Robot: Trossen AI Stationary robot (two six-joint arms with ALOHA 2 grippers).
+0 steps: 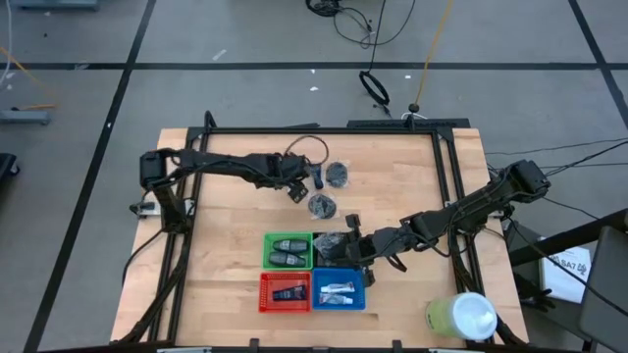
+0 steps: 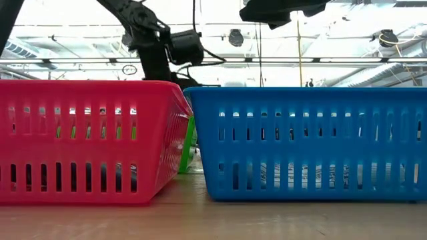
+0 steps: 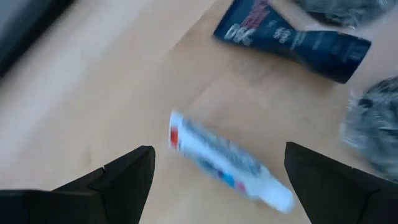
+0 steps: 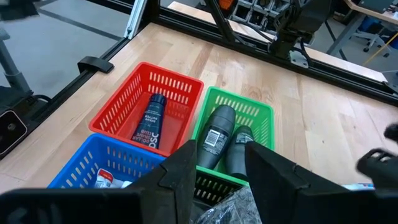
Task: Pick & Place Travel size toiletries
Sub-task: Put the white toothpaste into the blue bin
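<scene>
Left pincer (image 3: 214, 180) spread wide; right pincer (image 4: 214, 165) partly closed.

Even, diffuse overhead light on the bench (image 1: 235, 226); shadows soft and short. Strong backlight in low view from ceiling windows (image 2: 333, 40), washed out white; red tray (image 2: 87, 140) and blue tray (image 2: 313, 143) glowing, translucent. Left wrist view motion-blurred: white-and-blue tube (image 3: 227, 162) smeared, mesh puff (image 3: 373, 124) out of focus. Right wrist view sharp, slightly soft at near edge.
</scene>
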